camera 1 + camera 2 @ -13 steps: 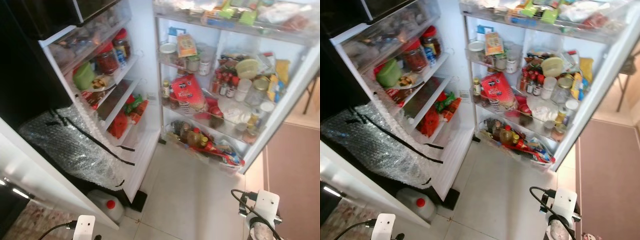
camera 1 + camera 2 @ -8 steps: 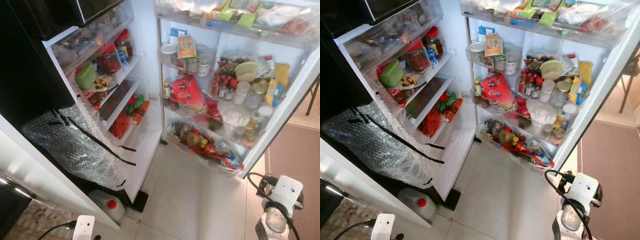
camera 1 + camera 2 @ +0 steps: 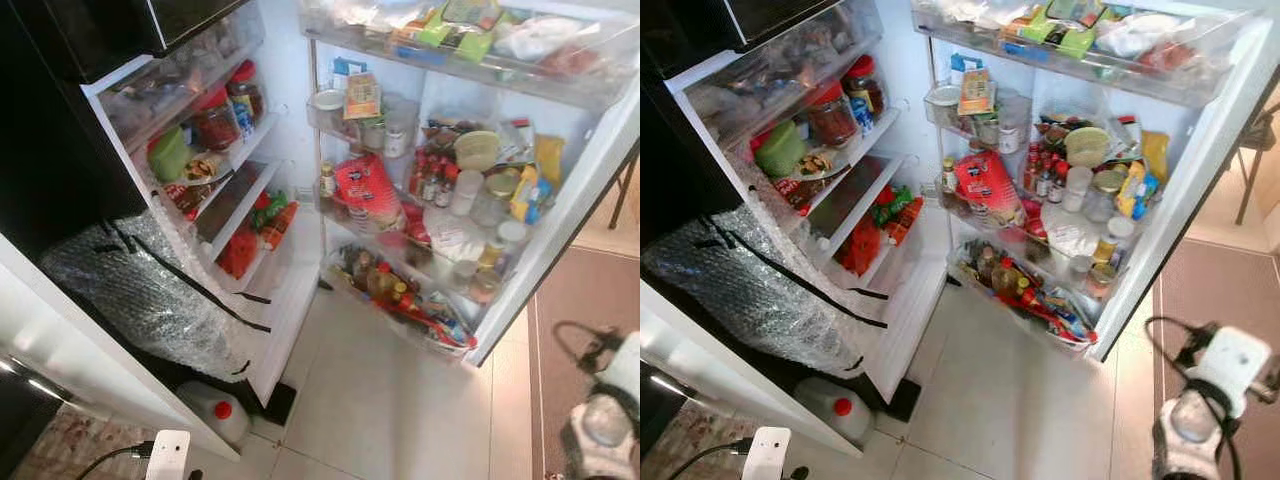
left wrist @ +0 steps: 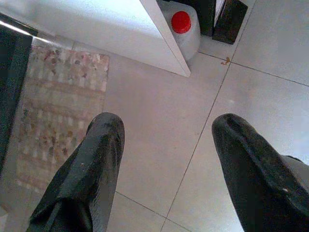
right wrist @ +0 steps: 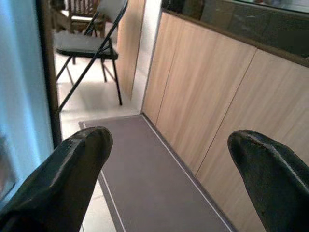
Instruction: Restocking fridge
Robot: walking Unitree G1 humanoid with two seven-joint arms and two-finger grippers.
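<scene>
The fridge [image 3: 300, 130] stands open before me. Its left shelves [image 3: 215, 150] hold red-lidded jars, a green bowl and packets. The right shelves [image 3: 440, 200] are crowded with bottles, jars, a red bag and tubs. My left gripper [image 4: 166, 123] hangs low at my left, open and empty, pointing down at the tiled floor. My right arm [image 3: 610, 420] is at the lower right, beside the fridge's white edge. Its gripper [image 5: 171, 137] is open and empty, facing away from the fridge toward a wooden cabinet.
A white jug with a red cap [image 3: 215, 412] sits on the floor under a bubble-wrapped panel [image 3: 140, 290]. A patterned rug [image 4: 58, 111] lies at the left. A brown mat [image 3: 585, 300], wooden cabinets [image 5: 217, 87] and a folding chair [image 5: 87, 43] are on the right.
My right arm has swung outward to the right, away from the fridge. The head view has not shifted. The left arm has stayed put.
</scene>
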